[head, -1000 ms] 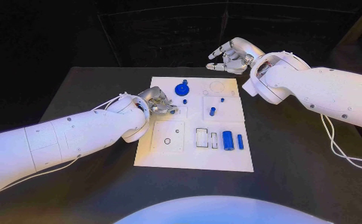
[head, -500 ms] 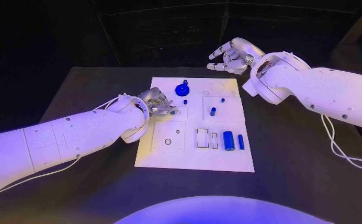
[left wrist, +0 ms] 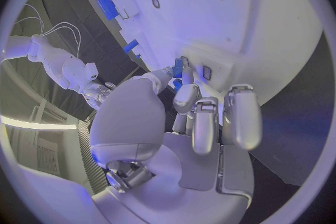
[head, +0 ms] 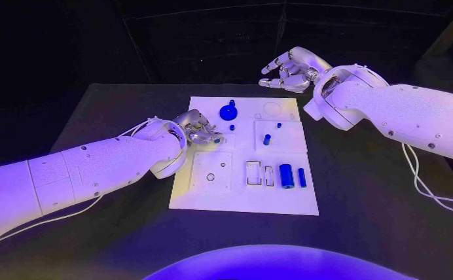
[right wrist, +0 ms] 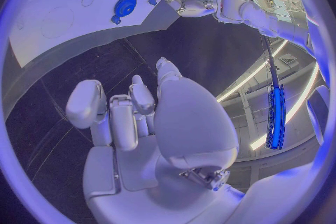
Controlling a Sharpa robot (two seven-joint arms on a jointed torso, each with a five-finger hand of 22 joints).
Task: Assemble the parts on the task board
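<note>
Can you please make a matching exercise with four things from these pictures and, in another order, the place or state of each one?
Things:
1. left hand
2. right hand
3. blue gear
4. large blue cylinder

Places or states:
A. raised beyond the far edge of the task board, holding nothing
B. lies in the near right part of the board
C. pinches a small blue part at the board's left side
D. sits in the far part of the board

Pairs: 1-C, 2-A, 3-D, 4-B

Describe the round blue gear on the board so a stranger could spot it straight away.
Find the white task board in the middle of the black table. Near its far edge lies the blue gear: round and toothed, while the other blue parts are small pegs or cylinders.
</note>
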